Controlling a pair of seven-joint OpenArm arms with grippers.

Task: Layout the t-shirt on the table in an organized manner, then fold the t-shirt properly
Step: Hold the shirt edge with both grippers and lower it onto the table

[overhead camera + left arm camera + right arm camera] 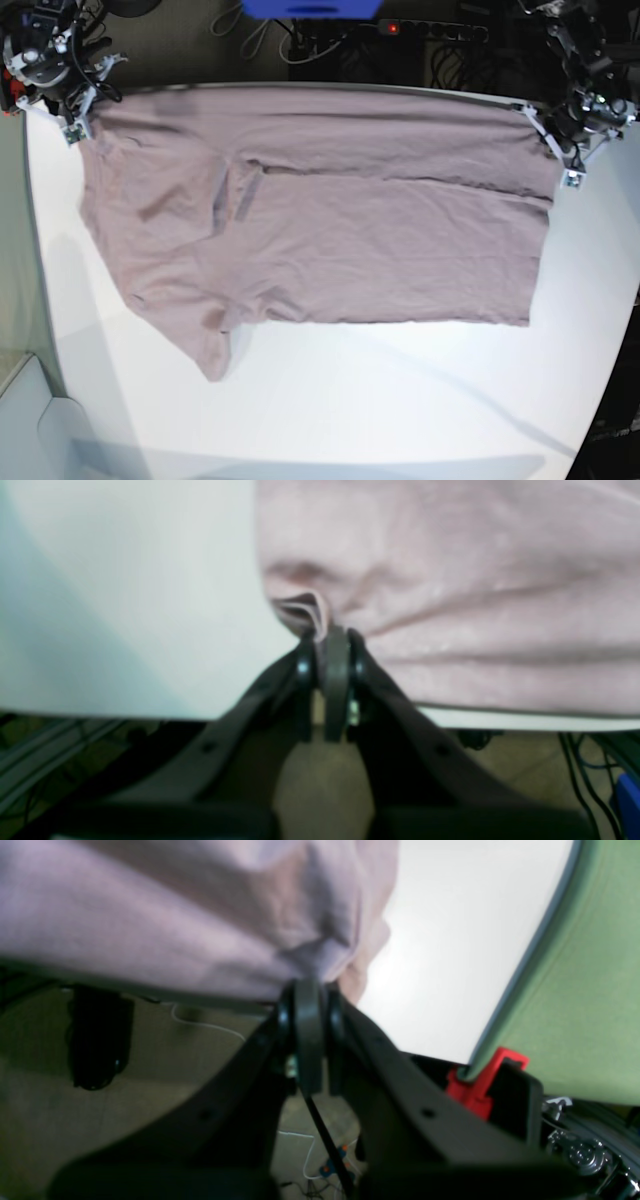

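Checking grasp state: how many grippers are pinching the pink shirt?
2. Left gripper clamps the dusty mauve-pink fabric t-shirt at one far corner; right gripper clamps the opposite far corner.

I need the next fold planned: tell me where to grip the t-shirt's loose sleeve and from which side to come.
Grip the sleeve at its pointed tip, which juts out past the t-shirt body onto bare table. Coming from that open near side, low over the tabletop, looks best: only there does the cloth lie single and free. Both the left gripper and right gripper are shut on far-edge corners.
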